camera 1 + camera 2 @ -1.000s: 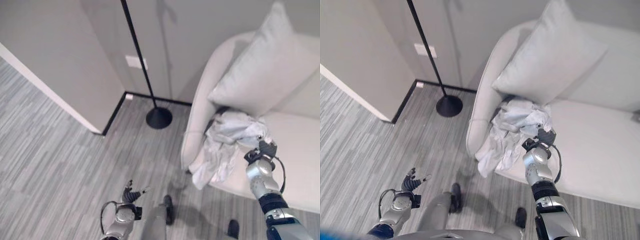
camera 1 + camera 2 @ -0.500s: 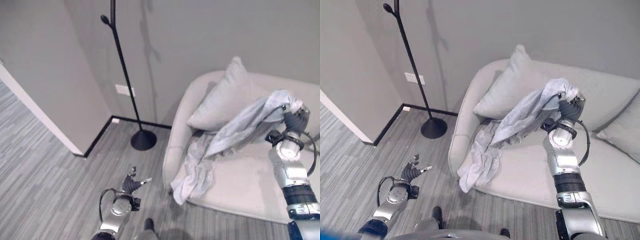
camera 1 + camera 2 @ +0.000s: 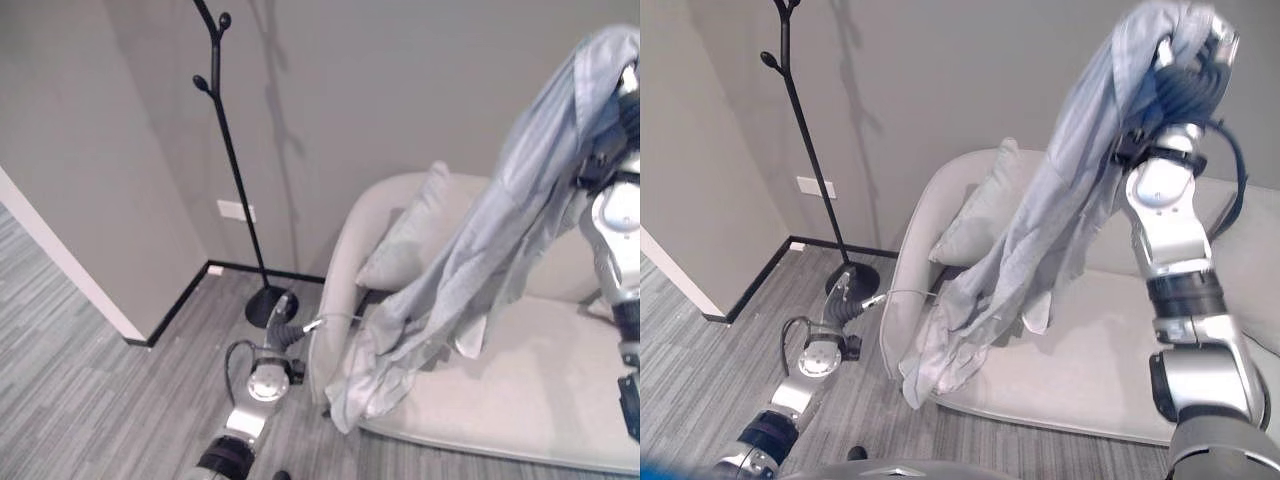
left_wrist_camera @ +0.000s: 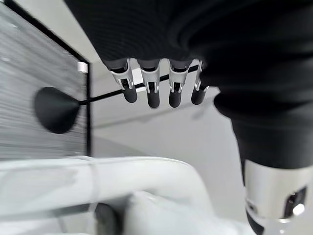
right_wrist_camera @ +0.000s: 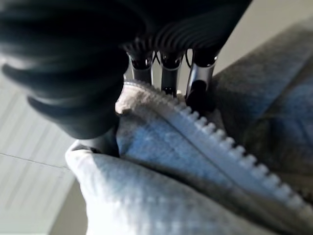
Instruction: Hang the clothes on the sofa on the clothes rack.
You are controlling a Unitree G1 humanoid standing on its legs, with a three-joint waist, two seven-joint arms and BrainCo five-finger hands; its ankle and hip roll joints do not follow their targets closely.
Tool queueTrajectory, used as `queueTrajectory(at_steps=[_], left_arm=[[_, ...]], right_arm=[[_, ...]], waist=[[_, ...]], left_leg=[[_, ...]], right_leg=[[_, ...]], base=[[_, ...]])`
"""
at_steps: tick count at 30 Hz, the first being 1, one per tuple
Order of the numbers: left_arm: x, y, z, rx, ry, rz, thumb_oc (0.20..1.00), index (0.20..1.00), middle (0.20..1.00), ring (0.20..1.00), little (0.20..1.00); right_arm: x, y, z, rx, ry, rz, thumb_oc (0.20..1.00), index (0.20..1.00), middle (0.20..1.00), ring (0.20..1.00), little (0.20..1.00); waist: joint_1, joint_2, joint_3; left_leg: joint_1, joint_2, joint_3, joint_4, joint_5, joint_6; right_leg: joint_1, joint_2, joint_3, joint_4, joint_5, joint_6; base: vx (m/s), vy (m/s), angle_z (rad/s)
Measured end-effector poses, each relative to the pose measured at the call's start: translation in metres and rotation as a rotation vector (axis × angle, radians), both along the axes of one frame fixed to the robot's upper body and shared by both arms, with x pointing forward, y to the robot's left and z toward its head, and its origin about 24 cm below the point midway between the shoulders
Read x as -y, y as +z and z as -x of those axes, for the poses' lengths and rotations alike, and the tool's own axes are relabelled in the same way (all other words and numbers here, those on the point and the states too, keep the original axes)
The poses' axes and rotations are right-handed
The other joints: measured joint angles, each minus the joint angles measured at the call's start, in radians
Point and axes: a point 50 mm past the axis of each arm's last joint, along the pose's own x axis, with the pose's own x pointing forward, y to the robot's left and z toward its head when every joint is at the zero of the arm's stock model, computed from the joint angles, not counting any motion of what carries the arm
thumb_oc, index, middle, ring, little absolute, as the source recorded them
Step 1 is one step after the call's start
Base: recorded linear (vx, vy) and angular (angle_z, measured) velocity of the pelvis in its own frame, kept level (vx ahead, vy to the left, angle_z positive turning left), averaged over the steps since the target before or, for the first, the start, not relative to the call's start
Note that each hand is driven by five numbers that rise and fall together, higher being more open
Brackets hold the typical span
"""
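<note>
Fingers (image 5: 168, 68) of the right hand (image 3: 1188, 62) are curling into the garment (image 3: 1040, 250), pinching a fold with a zipper edge running through it; in the right wrist view the cloth is covering most of their length, so only their upper parts are showing. The garment, a pale blue-grey piece, is hanging from that raised hand high above the sofa (image 3: 1070, 370), draping down in a long diagonal sweep. Its lower end is bunching over the sofa's front left edge, near the armrest; whether that end is resting on the seat or hanging just off it is hard to tell. The cloth's top is being cut off by the frame's right edge in the left eye view, and the folds are hiding part of the right hand.

A pillow (image 3: 412, 235) is leaning against the sofa's back, partly hidden behind the hanging cloth. The rack (image 3: 228, 150), a thin black pole with short pegs and a round base, is standing in the corner by the wall, left of the sofa and well apart from the garment.

The left hand (image 3: 291, 326) is reaching low, just beside the sofa's armrest, its fingers (image 4: 154, 93) extending straight and slightly spread, holding nothing.
</note>
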Motion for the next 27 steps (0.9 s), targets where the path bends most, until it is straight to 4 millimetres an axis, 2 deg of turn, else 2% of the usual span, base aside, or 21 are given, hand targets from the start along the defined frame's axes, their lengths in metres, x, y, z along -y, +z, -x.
queueTrajectory(at_steps=[2,3,6,10,16,23,27], left_arm=[[0.015,0.007,-0.008,0.036,-0.053,-0.005,1.0,1.0,1.0,1.0,1.0],[0.026,0.011,-0.01,0.054,-0.092,-0.007,1.0,1.0,1.0,1.0,1.0],[0.048,0.022,-0.022,0.107,-0.188,-0.055,1.0,1.0,1.0,1.0,1.0],[0.058,0.019,-0.019,0.113,-0.26,-0.105,1.0,1.0,1.0,1.0,1.0],[0.066,0.015,-0.014,0.096,-0.337,-0.116,1.0,1.0,1.0,1.0,1.0],[0.075,0.007,-0.011,0.063,-0.388,-0.135,1.0,1.0,1.0,1.0,1.0],[0.088,0.003,-0.004,0.042,-0.47,-0.13,1.0,1.0,1.0,1.0,1.0]], right_arm=[[0.0,0.02,-0.004,0.028,-0.027,0.018,0.2,0.2,0.2,0.2,0.2],[-0.005,0.032,-0.009,0.04,-0.028,0.035,0.2,0.2,0.2,0.2,0.2],[-0.007,0.058,-0.013,0.089,-0.049,0.032,0.2,0.2,0.2,0.2,0.2],[-0.017,0.078,-0.018,0.11,-0.048,0.037,0.2,0.2,0.2,0.2,0.2],[-0.02,0.094,-0.02,0.122,-0.069,0.05,0.2,0.2,0.2,0.2,0.2],[-0.026,0.099,-0.024,0.106,-0.052,0.054,0.2,0.2,0.2,0.2,0.2],[-0.03,0.101,-0.026,0.105,-0.037,0.05,0.2,0.2,0.2,0.2,0.2]], waist=[[-0.012,-0.008,-0.009],[-0.034,-0.013,-0.019],[-0.043,-0.016,-0.044],[-0.059,-0.011,-0.063],[-0.058,-0.002,-0.074],[-0.061,0.016,-0.092],[-0.063,0.019,-0.101]], left_leg=[[0.0,0.0,0.002,0.0,0.0,0.0],[0.001,0.0,0.005,0.0,0.001,0.0],[0.0,0.002,0.01,-0.001,0.002,0.001],[0.0,0.008,0.011,-0.001,0.006,0.0],[0.0,0.02,0.01,-0.001,0.007,0.0],[0.0,0.025,0.011,-0.001,0.006,-0.005],[0.001,0.029,0.016,-0.001,0.007,-0.007]], right_leg=[[-0.003,-0.002,0.004,0.0,0.0,0.0],[-0.004,-0.002,0.007,0.0,0.0,0.0],[-0.011,-0.002,0.012,0.0,0.001,-0.001],[-0.012,0.001,0.012,0.0,0.002,-0.002],[-0.013,0.013,0.013,0.0,0.003,-0.005],[-0.017,0.016,0.015,-0.004,0.0,-0.011],[-0.022,0.019,0.025,-0.004,-0.002,-0.016]], base=[[0.0,0.004,-0.05],[0.01,0.009,-0.09],[0.01,0.007,-0.07],[0.0,0.0,0.0],[0.0,0.001,-0.01],[0.0,0.0,0.0],[0.01,0.002,-0.06]])
